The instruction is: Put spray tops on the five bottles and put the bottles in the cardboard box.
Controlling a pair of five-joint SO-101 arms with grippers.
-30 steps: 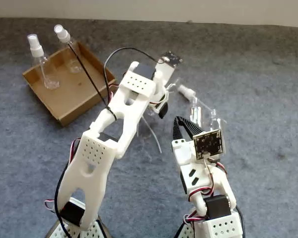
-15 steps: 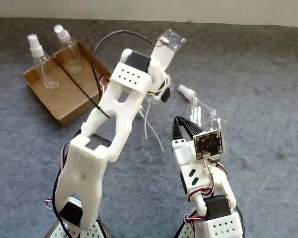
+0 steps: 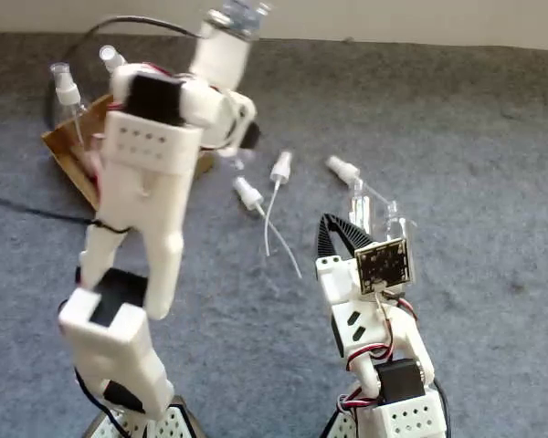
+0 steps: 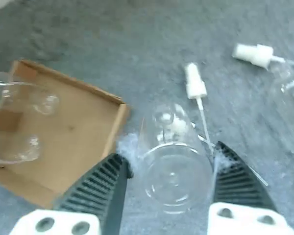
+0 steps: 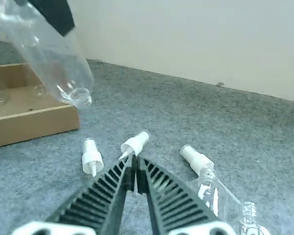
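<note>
Grey carpet [image 3: 493, 137] as work surface, pale wall [image 5: 196, 39] at the far side. Cardboard box [image 4: 68, 127] sits open on the carpet at far left, partly covered in the high view by the raised left arm [image 3: 146, 173]. Two capped bottles [image 3: 66, 89] stand upright in the box, each with a white spray top on. Left gripper [image 4: 171, 159] is clamped on a clear bottle [image 4: 174, 178], one jaw on each side of its body. The bottle is held off the carpet, tilted, just beside the box's near edge. In the right wrist view its neck end points down and looks bare. Right gripper [image 5: 136, 169] is low over the carpet with jaws pressed together, nothing between them. Three loose spray tops [image 3: 249, 193] lie on the carpet between the two arms, the left two close together: one nearer the box, one [image 3: 280, 167] in the middle with its thin tube trailing, one [image 3: 342, 169] further right. Two uncapped bottles [image 5: 210, 188] lie on their sides just beside the right gripper, close to the rightmost spray top.
</note>
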